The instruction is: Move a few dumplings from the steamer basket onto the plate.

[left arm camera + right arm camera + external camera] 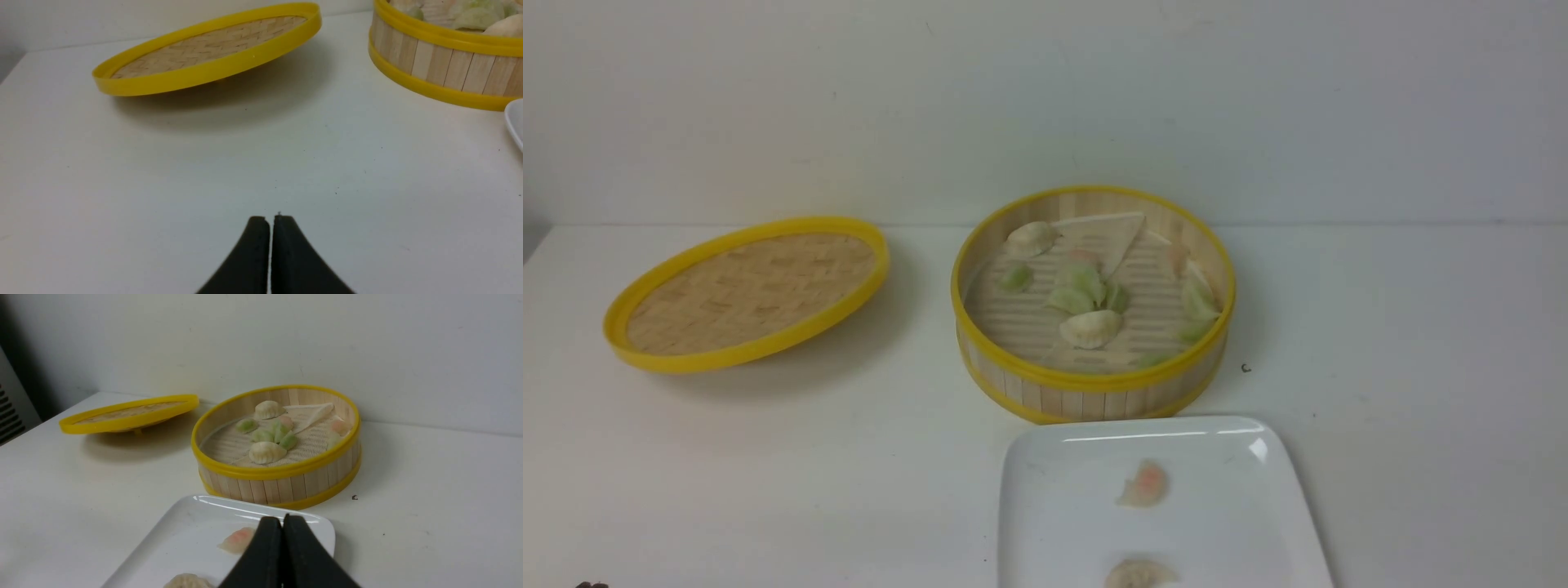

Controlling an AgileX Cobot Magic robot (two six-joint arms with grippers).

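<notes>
Two dumplings (pixel 1143 483) on white plate (pixel 1045 490), others in steamer basket (pixel 1094 392)

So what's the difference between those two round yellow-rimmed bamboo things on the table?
The basket is deep, with upright slat walls and a slatted floor; the lid is shallow with a woven surface. The basket sits flat and holds dumplings and a piece of white paper; the lid holds nothing and rests tilted, one edge raised off the table. Both are round, bamboo, and rimmed in yellow.

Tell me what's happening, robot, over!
Left gripper shut, empty, over bare table. Right gripper shut, empty, above plate. Two dumplings on plate, the others in steamer basket. Nothing in the way.
</notes>
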